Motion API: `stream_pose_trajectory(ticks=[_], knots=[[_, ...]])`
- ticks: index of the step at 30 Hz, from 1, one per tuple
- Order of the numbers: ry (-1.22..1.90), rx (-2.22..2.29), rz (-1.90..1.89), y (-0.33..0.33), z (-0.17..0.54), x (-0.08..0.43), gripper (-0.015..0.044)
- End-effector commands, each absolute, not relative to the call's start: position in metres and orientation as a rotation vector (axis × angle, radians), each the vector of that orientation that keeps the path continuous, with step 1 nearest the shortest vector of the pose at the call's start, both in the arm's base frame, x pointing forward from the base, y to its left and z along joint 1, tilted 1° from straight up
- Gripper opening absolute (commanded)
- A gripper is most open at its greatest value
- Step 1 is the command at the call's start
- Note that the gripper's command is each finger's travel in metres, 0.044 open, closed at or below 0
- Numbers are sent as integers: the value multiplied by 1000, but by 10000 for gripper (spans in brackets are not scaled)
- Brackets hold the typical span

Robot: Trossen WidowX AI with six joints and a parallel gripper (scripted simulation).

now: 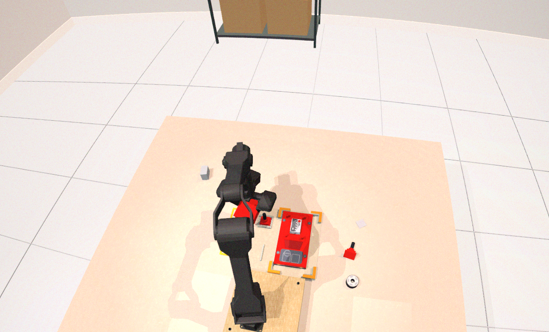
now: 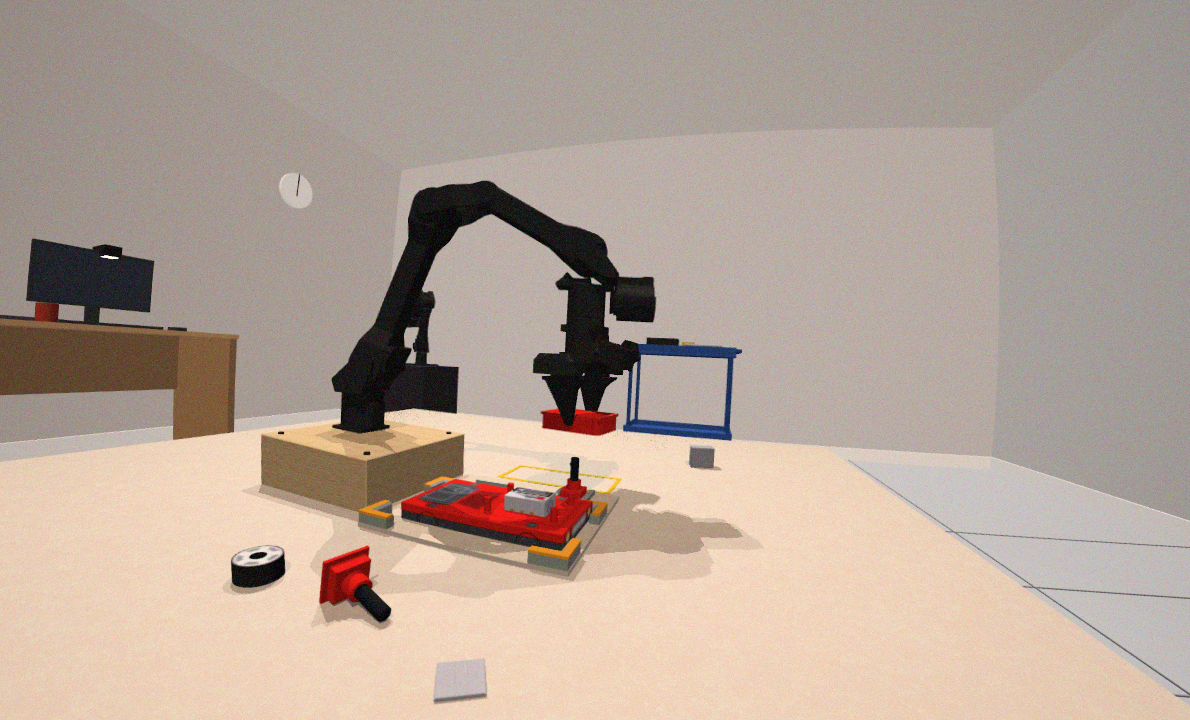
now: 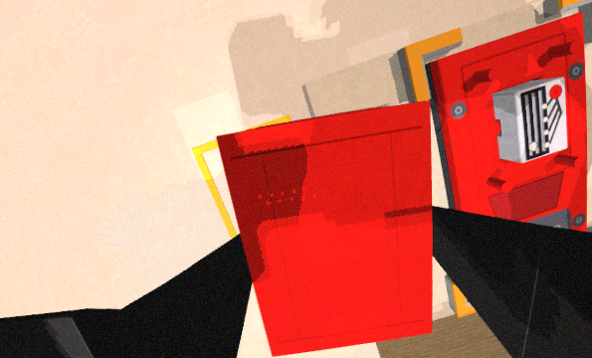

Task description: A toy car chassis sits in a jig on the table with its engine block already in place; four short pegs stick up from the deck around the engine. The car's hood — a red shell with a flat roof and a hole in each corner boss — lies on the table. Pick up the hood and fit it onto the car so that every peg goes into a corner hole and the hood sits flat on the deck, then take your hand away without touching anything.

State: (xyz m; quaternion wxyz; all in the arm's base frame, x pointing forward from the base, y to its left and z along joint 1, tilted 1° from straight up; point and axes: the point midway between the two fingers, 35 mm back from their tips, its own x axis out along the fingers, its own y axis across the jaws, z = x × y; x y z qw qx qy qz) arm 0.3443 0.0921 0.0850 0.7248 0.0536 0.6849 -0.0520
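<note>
The hood (image 1: 247, 209) (image 2: 592, 424) (image 3: 345, 259), a red shell with its flat roof up, hangs level, well above the table. My gripper (image 2: 579, 417) (image 3: 332, 228) is shut on it, one finger on each long side. The chassis (image 1: 286, 243) (image 2: 492, 526) (image 3: 455, 164) sits in its jig, right of the hood in the wrist view. The grey-white engine block (image 1: 296, 226) (image 2: 529, 499) (image 3: 534, 121) stands on the deck, with short red pegs around it. The holes under the hood are hidden.
A red piece with a black stem (image 1: 264, 220) (image 2: 574, 483) stands beside the jig, near the hood. Another red stemmed piece (image 1: 349, 252) (image 2: 348, 580), a wheel (image 1: 352, 281) (image 2: 257, 566), a flat grey tile (image 1: 361, 223) (image 2: 460, 679) and a grey block (image 1: 204, 172) (image 2: 701, 456) lie farther off.
</note>
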Motion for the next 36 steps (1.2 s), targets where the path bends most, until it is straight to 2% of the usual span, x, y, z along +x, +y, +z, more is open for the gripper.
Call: stream_pose_trajectory(ticks=[1,29,36], knots=[[1508,107,-96,76,87,347,0],[1511,-19,6,-57,88,343,0],[1511,-26,12,-62,84,343,0]])
